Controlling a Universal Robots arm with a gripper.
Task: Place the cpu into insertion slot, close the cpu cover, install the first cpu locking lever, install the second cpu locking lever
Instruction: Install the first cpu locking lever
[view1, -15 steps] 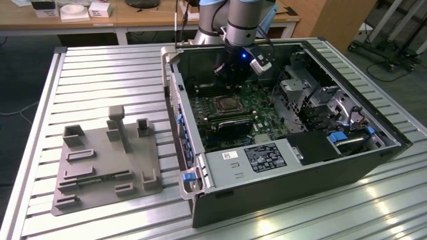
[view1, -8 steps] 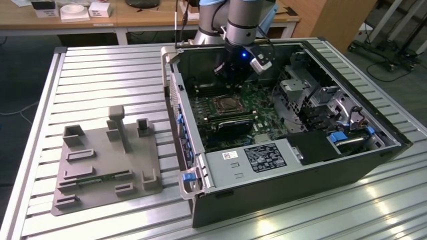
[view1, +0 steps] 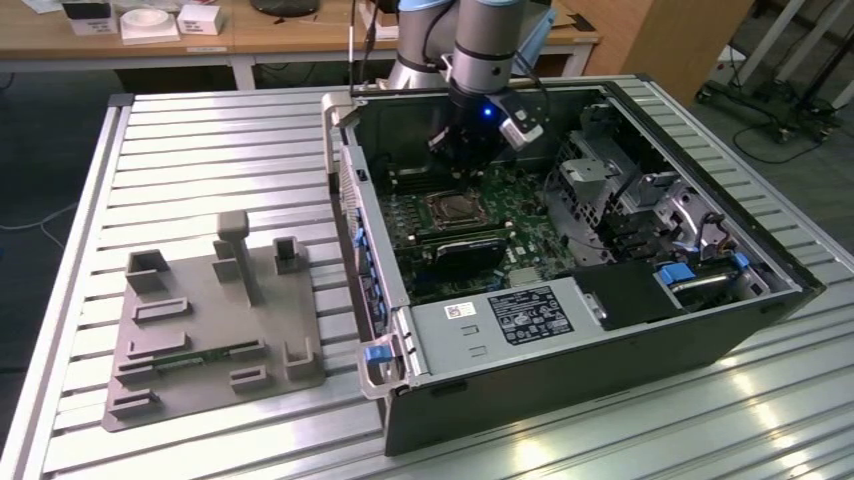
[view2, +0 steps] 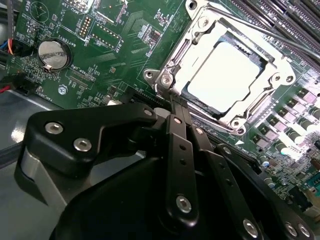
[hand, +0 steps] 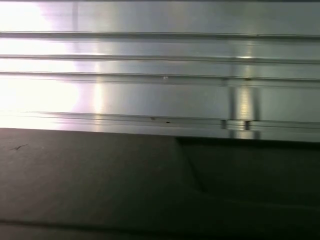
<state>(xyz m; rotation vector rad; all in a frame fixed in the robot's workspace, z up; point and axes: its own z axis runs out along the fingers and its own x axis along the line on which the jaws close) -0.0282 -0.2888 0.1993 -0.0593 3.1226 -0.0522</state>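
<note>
Starts at the exterior view's left with a grey moulded fixture (view1: 214, 330) lying idle on the slatted table (view1: 200, 130). Moves right to the open computer case (view1: 400, 400), where the gripper (view1: 463, 178) hangs just above the insertion slot (view1: 458, 210) on the green motherboard (view1: 521, 215).

In the second wrist view, passes a coin battery (view2: 52, 54) and reaches the black fingers (view2: 181, 150), drawn tight together, tips right at the socket's near corner. Hard to say whether anything thin is pinched between them (the tips hide that spot). Further right sits the cpu (view2: 225, 75), seated in the socket, with the cpu cover (view2: 172, 70) folded down around it.

Looks like the lever stage: chip and cover done, a thin lever rod (view2: 260, 27) apparently not latched. Probably calls for a fine, low push along the socket edge. Lever hooks too small to judge.
</note>
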